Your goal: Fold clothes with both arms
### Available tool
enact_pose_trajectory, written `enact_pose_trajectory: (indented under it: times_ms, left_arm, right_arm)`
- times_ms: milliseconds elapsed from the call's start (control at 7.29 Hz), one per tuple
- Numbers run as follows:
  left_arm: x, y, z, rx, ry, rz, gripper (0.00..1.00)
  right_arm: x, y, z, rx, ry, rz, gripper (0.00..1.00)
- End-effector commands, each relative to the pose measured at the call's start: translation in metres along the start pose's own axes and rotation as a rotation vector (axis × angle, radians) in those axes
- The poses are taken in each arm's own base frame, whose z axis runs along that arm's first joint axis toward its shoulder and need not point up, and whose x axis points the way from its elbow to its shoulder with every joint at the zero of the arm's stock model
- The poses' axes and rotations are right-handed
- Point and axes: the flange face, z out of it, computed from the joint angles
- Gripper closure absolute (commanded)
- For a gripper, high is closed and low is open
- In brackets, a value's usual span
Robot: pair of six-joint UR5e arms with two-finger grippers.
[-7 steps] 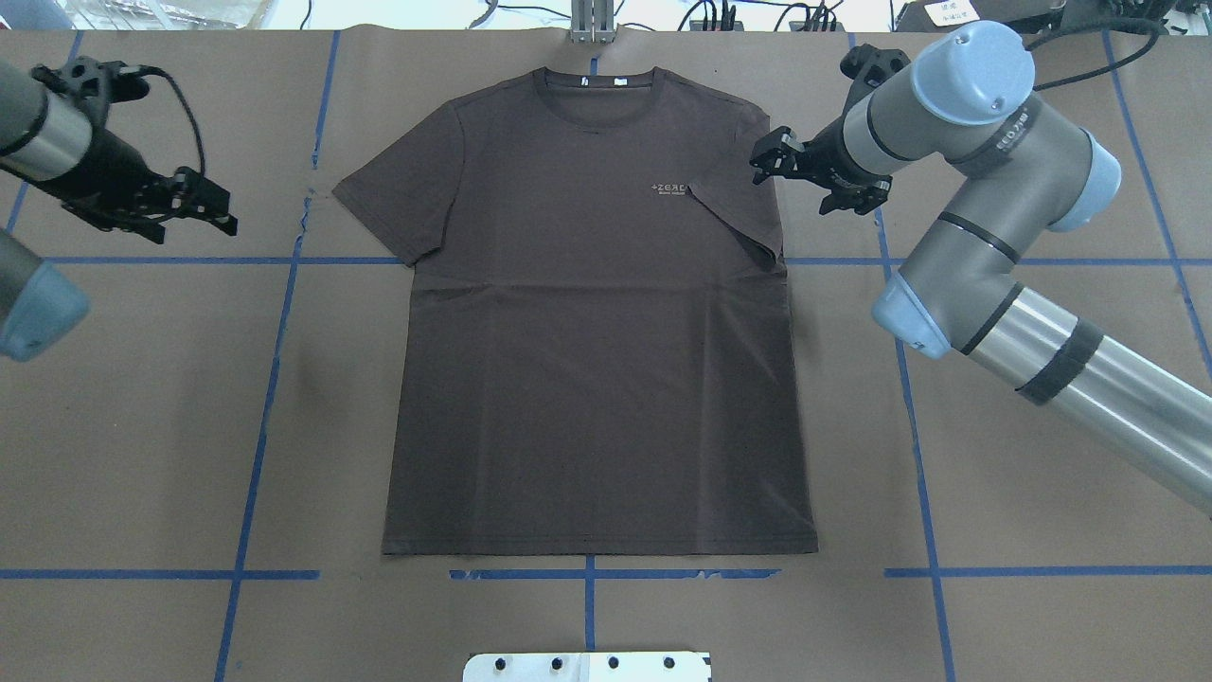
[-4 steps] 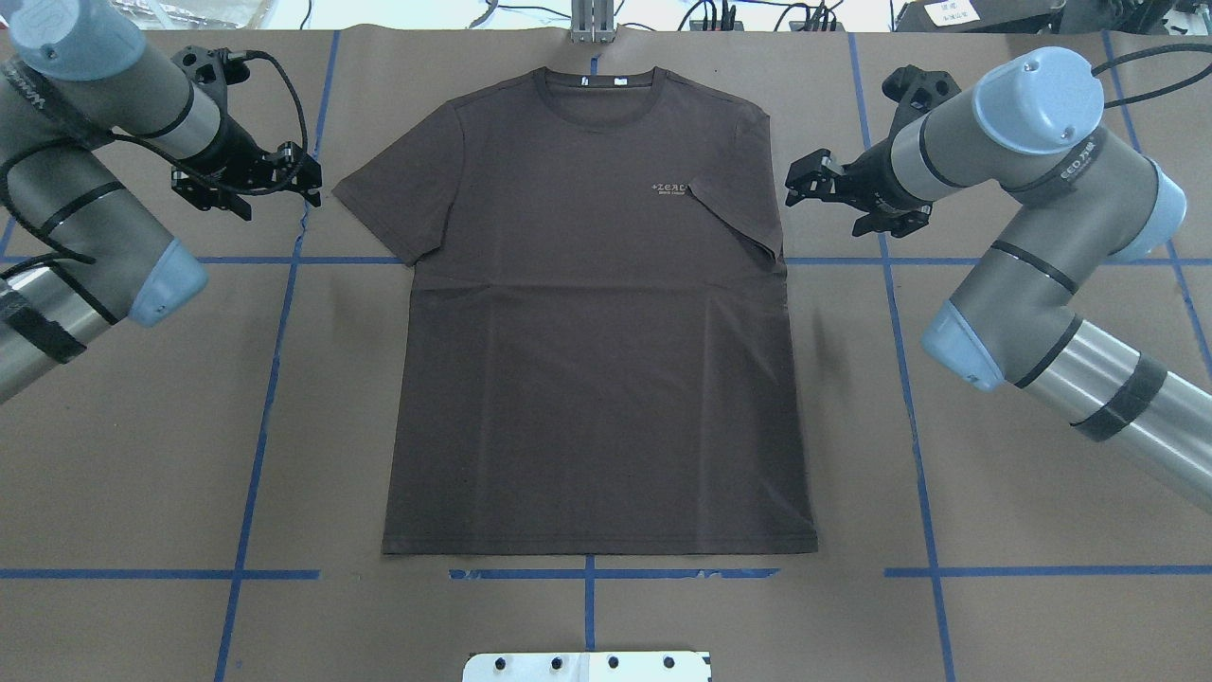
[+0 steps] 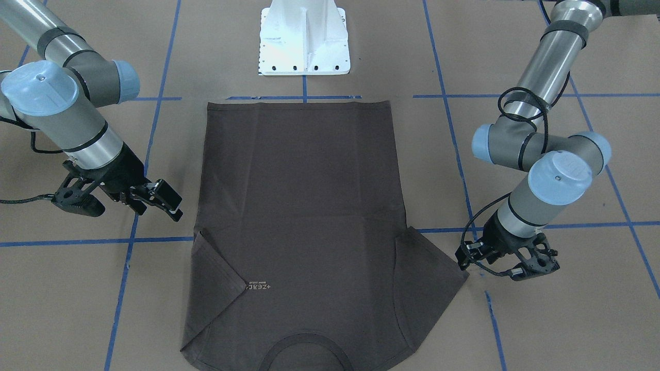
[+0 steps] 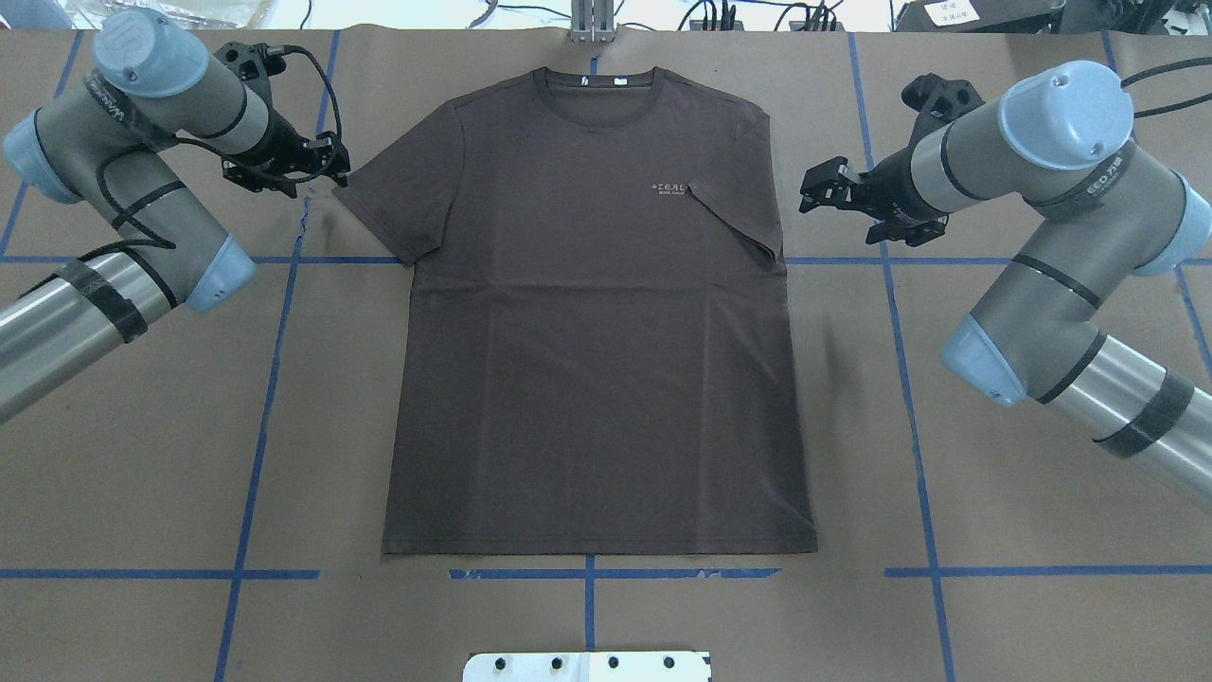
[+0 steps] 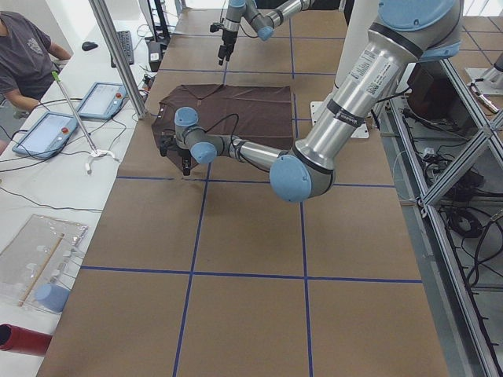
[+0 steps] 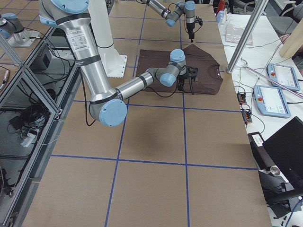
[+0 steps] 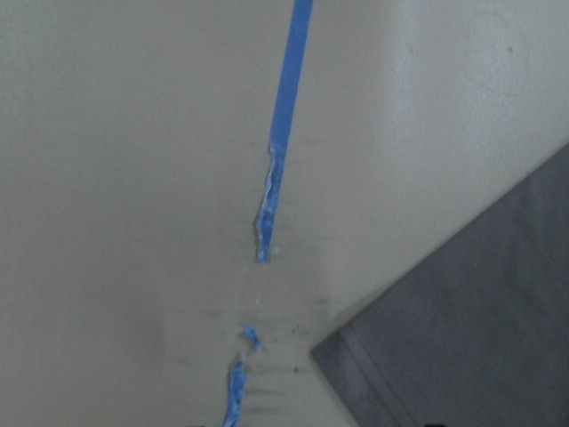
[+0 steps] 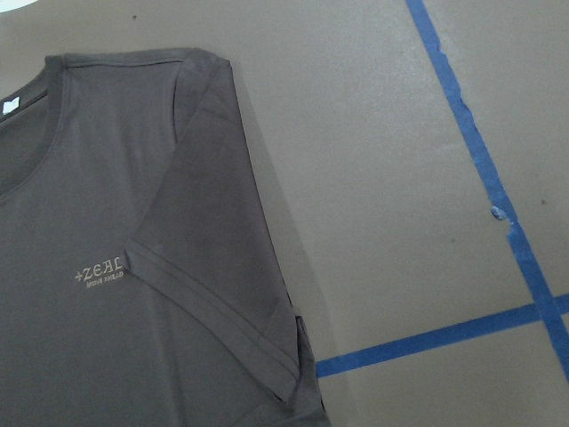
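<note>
Folding has only just begun. One dark T-shirt (image 4: 587, 379) lies flat on the brown table (image 4: 947, 616), in the middle of the overhead view. Its neck is at the top and its bottom edge is low down. The sleeve on the right side of that view (image 4: 739, 218) is turned in over the chest, and its edge touches the small pale print (image 4: 668, 188). The sleeve on the left side (image 4: 398, 199) is spread out flat. The body of the shirt is not folded at all.

The left gripper (image 4: 336, 161) is in the upper left of the overhead view, right at the tip of the spread-out sleeve. Its fingers look apart, and it has hold of nothing. The right gripper (image 4: 814, 189) is in the upper right, beside the shirt but not touching it. Its fingers are wide apart and hold nothing.

I think the spread-out sleeve needs folding in next. After that come the sides and the bottom. So most of the job is left to do.
</note>
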Motion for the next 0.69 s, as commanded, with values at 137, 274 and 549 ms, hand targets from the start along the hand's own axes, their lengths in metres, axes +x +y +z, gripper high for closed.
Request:
enact_pose_trajectory:
  times_ms: [137, 274, 549]
  left_arm:
    - [0.011, -0.006, 0.020, 0.015, 0.000, 0.009, 0.33]
    - [0.014, -0.003, 0.022, 0.010, 0.000, 0.013, 0.34]
    - [0.015, 0.003, 0.031, 0.024, -0.019, 0.019, 0.38]
  right_arm:
    - [0.002, 0.001, 0.002, 0.002, 0.004, 0.000, 0.00]
    - [0.003, 0.002, 0.003, 0.000, 0.006, 0.000, 0.00]
    - [0.002, 0.002, 0.003, 0.001, 0.005, 0.000, 0.00]
